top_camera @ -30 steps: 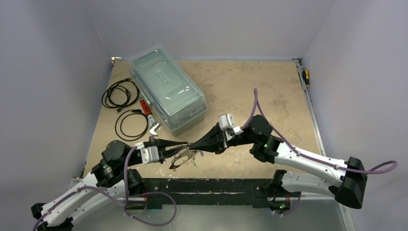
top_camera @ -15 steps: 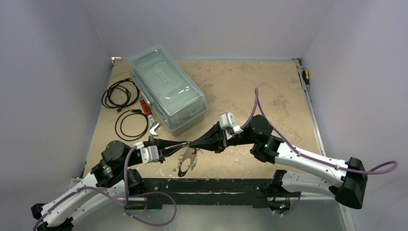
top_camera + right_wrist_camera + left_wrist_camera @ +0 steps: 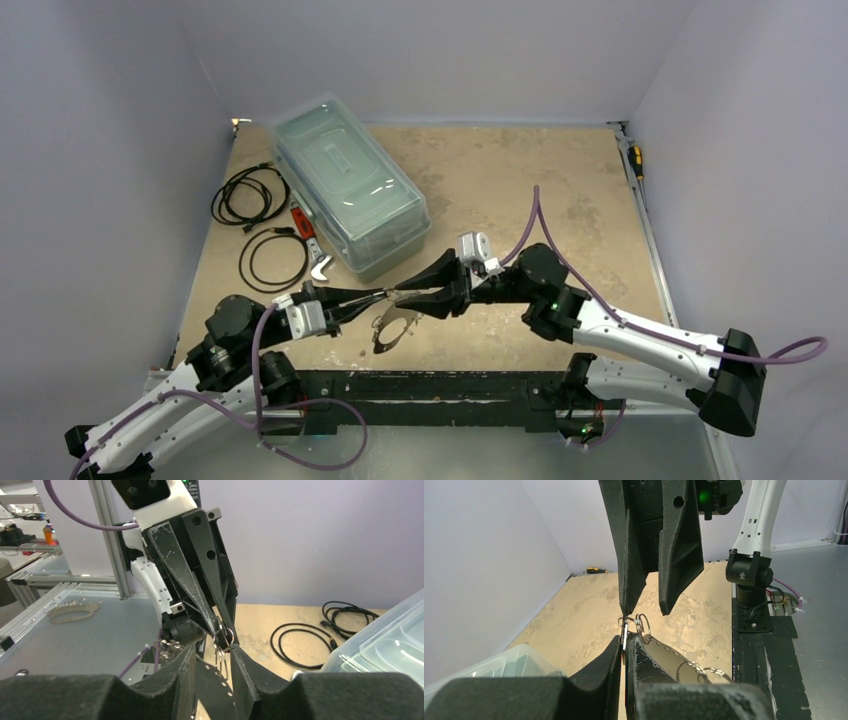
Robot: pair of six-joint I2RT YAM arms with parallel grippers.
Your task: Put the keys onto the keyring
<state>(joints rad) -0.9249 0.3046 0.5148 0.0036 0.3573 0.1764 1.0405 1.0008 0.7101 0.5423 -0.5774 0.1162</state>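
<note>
With the left fingers (image 3: 603,666) clamped on the keyring (image 3: 663,655) by a thin edge and the right fingers (image 3: 677,555) parted, it could slip to the tabletop (image 3: 584,615).

Plain lavender walls (image 3: 450,50), mottled tan tabletop (image 3: 480,170), even light

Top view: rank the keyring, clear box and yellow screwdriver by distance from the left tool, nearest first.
1. keyring: held in the left tool, front centre.
2. clear box: behind it, back left of the table.
3. yellow screwdriver: far right edge.
</note>
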